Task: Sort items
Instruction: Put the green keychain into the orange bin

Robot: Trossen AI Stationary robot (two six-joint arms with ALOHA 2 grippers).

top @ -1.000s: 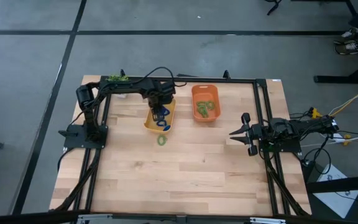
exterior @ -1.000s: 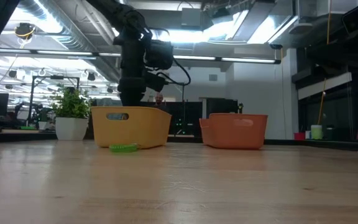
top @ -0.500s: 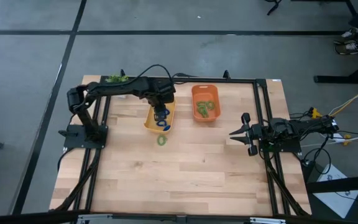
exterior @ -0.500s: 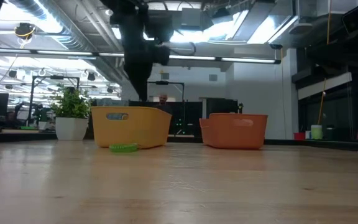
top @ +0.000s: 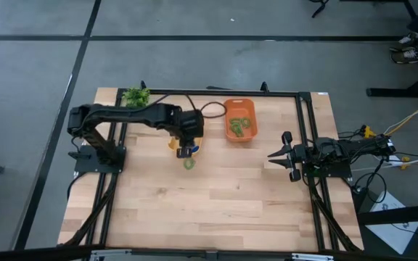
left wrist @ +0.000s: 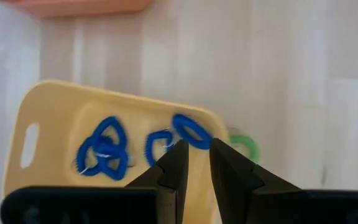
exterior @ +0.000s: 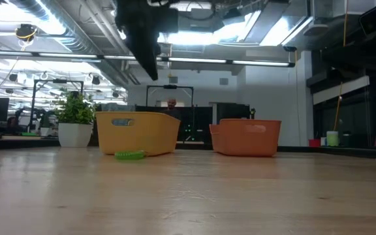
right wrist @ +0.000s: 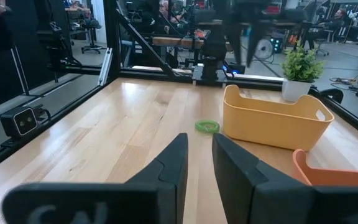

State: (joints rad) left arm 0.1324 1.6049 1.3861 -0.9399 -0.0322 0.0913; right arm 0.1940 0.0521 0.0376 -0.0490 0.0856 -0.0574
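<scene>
My left gripper (top: 187, 151) hangs shut and high (exterior: 152, 73) above the near end of the yellow bin (exterior: 138, 132); its wrist view looks straight down past the fingers (left wrist: 199, 152). Several blue rings (left wrist: 104, 152) lie in that bin (left wrist: 55, 124), one (left wrist: 191, 130) at its near end. One green ring (top: 189, 164) lies flat on the table just in front of the bin (exterior: 130, 155) (left wrist: 244, 146) (right wrist: 207, 126). The orange bin (top: 226, 116) holds green rings (top: 239, 127). My right gripper (top: 271, 154) waits partly open at the table's right side (right wrist: 199, 146).
The two bins stand side by side near the far edge, the orange one (exterior: 245, 137) on the right. A potted plant (top: 135, 95) stands at the far left corner (exterior: 76, 109). Bare wood stretches across the near half of the table. Black frame rails run along the edges.
My left gripper has risen out of the yellow bin and moved toward the table's near edge; it now hangs high over the bin's near end. The green ring on the table has stayed where it was.
</scene>
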